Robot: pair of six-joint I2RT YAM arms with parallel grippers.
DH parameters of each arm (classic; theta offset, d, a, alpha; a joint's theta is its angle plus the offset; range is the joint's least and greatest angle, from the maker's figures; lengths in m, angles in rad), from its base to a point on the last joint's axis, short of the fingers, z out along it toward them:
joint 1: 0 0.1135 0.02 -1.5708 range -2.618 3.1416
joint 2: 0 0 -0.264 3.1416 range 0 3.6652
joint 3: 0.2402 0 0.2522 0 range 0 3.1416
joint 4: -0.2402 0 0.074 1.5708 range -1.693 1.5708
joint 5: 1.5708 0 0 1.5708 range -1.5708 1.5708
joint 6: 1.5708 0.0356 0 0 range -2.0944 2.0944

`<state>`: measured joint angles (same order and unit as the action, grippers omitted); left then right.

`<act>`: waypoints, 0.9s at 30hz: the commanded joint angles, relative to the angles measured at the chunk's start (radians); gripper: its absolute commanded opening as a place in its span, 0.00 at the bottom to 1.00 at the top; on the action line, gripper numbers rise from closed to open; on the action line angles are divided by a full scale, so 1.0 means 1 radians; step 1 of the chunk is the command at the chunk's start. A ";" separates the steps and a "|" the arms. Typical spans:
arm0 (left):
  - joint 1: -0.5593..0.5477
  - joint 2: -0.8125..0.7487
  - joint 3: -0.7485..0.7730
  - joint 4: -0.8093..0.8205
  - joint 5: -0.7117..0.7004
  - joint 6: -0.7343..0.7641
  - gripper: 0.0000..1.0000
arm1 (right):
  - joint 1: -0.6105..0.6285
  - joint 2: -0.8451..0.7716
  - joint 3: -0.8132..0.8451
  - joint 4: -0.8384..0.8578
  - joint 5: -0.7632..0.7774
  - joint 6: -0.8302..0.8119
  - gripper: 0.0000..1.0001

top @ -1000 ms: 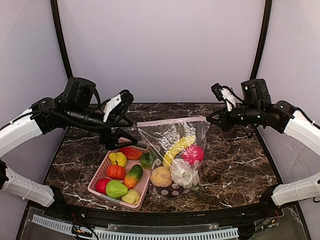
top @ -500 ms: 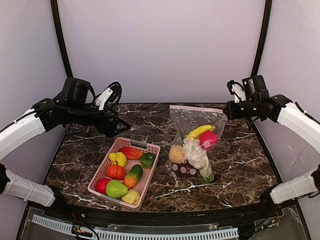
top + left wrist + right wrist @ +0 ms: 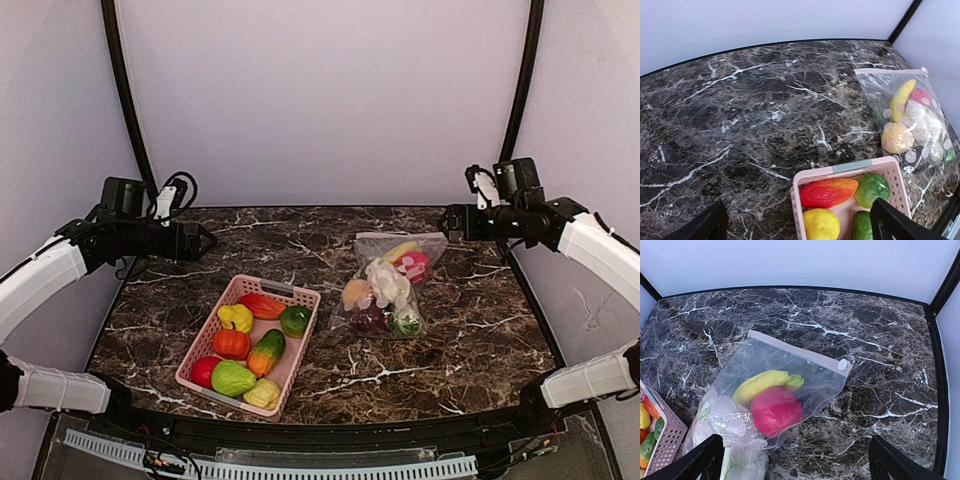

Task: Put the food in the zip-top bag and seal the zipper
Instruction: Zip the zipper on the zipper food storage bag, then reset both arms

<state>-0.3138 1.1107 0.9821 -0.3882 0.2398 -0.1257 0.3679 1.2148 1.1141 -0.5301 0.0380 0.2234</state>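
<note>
Clear white-dotted bag (image 3: pixel 765 360); pink basket (image 3: pixel 268 288)

Bag (image 3: pixel 810 375) clear glossy plastic; table (image 3: pixel 880 320) polished marble.

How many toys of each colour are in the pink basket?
In the pink basket:
Red toys: 2
Yellow toys: 2
Green toys: 2
Orange toy: 1
Green-and-orange toy: 1
Total: 8
</note>
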 commanded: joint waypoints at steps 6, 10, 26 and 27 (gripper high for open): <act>0.166 -0.116 -0.106 0.036 -0.090 -0.022 1.00 | -0.117 -0.114 -0.126 0.120 -0.015 0.081 0.99; 0.174 -0.191 -0.144 0.016 -0.153 0.028 1.00 | -0.126 -0.253 -0.247 0.247 0.037 0.090 0.99; 0.172 -0.542 -0.358 0.054 -0.417 -0.001 1.00 | -0.124 -0.579 -0.692 0.612 0.193 -0.067 0.99; 0.172 -0.539 -0.359 0.053 -0.416 -0.004 1.00 | -0.124 -0.584 -0.703 0.611 0.205 -0.071 0.99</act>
<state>-0.1455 0.5732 0.6491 -0.3309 -0.1192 -0.1020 0.2459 0.6529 0.4530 0.0048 0.1818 0.2222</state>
